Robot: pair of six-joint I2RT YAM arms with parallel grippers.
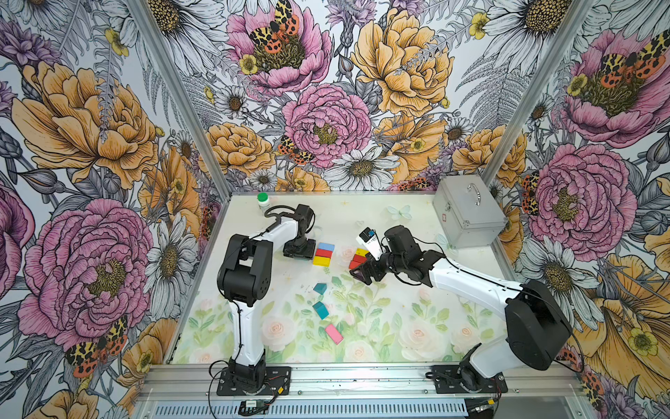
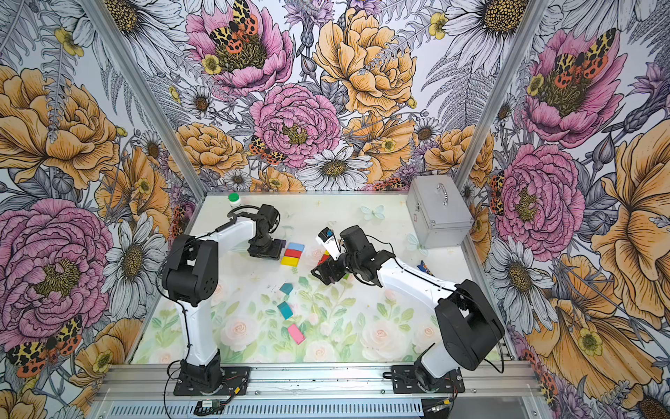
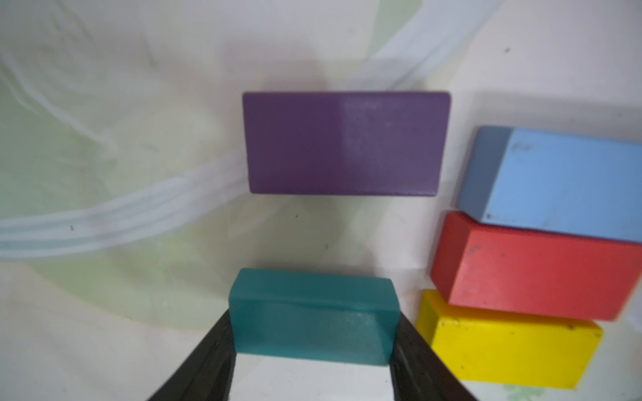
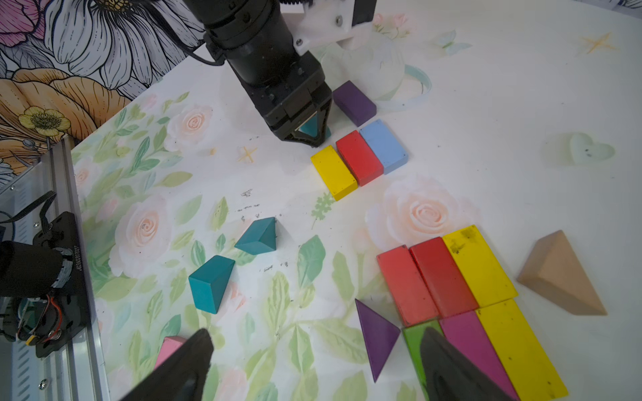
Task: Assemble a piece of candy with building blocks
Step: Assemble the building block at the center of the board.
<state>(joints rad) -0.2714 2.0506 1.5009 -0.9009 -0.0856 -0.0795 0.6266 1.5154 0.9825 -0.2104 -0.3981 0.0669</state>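
My left gripper [image 3: 312, 333] is shut on a teal block [image 3: 312, 305], low over the mat beside a row of light blue [image 3: 562, 180], red [image 3: 535, 274] and yellow [image 3: 507, 350] bricks. A purple brick [image 3: 344, 142] lies just beyond it. My right gripper [image 4: 316, 335] stands open above the mat, one finger over a green brick [image 4: 413, 336], with a purple triangle [image 4: 377, 338] between the fingers. Red [image 4: 406, 284], yellow [image 4: 479, 264] and magenta [image 4: 469, 343] bricks lie packed together there, and a tan triangle [image 4: 562, 277] lies beside them.
A teal triangle [image 1: 320, 288], a teal brick [image 1: 320, 310] and a pink brick [image 1: 334, 333] lie loose mid-table. A silver case [image 1: 467, 214] stands at the back right, a green-capped bottle [image 1: 263, 201] at the back left. A snack packet [image 2: 423, 267] lies behind the right arm.
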